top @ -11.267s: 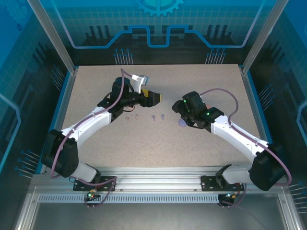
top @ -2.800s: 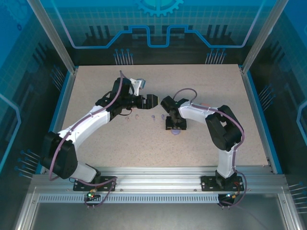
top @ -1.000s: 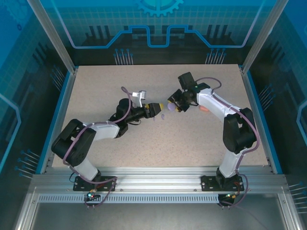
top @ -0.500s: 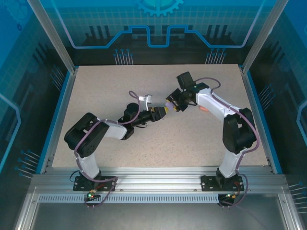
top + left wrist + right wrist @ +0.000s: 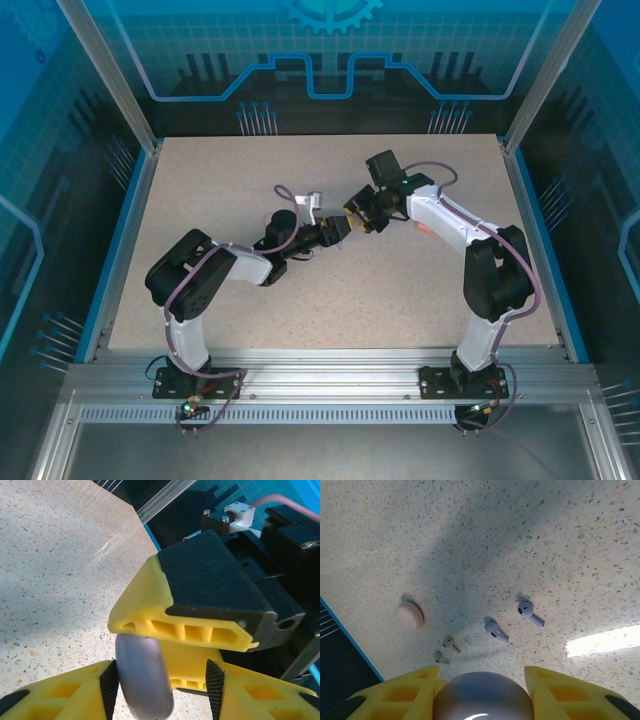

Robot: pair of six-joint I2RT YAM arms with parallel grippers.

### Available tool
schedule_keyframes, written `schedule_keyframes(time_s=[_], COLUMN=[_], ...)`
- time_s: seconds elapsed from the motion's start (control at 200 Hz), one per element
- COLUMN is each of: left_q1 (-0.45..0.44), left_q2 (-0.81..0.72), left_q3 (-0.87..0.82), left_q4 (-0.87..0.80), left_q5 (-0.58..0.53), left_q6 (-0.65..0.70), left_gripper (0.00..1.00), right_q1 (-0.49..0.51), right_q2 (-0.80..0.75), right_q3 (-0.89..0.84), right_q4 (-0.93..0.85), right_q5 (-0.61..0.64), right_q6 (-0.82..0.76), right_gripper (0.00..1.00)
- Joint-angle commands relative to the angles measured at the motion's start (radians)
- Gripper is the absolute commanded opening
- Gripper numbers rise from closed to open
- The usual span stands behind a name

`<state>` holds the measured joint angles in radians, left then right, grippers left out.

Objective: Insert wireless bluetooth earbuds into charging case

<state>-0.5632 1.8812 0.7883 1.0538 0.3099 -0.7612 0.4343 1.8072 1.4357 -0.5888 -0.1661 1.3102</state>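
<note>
Gripping the purple charging case (image 5: 482,700), the right gripper (image 5: 480,676) holds it inside the left gripper (image 5: 162,685), jaws narrow but not tight; purple earbuds (image 5: 496,631) lie on the table (image 5: 570,530), none inserted

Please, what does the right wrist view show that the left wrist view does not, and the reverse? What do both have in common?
Right wrist view: on the table below lie a pale pink case, two purple earbuds and two smaller pale pink earbuds. Left wrist view: the right gripper seen from outside, its yellow and black finger above the pads of the left gripper. Shared: the purple case, held off the table between yellow fingers, and the speckled table.
</note>
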Motion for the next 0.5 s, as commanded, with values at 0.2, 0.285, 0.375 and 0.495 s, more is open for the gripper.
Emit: schedule_keyframes(time_s=[0.2, 0.285, 0.375, 0.495], left_q1=[-0.014, -0.014, -0.015, -0.014], left_q2=[0.035, 0.037, 0.042, 0.045], left_q3=[0.032, 0.033, 0.034, 0.034], left_q4=[0.044, 0.047, 0.051, 0.058], left_q5=[-0.020, -0.022, -0.023, -0.026], left_q6=[0.001, 0.000, -0.001, -0.003], left_gripper=[0.45, 0.39, 0.37, 0.32], right_q1=[0.012, 0.012, 0.012, 0.012], right_q2=[-0.022, -0.022, -0.022, -0.022], right_q3=[0.012, 0.011, 0.010, 0.007], right_q4=[0.012, 0.012, 0.014, 0.015], right_q5=[-0.018, -0.016, -0.016, -0.016], right_q6=[0.018, 0.018, 0.019, 0.020], right_gripper=[0.36, 0.37, 0.37, 0.37])
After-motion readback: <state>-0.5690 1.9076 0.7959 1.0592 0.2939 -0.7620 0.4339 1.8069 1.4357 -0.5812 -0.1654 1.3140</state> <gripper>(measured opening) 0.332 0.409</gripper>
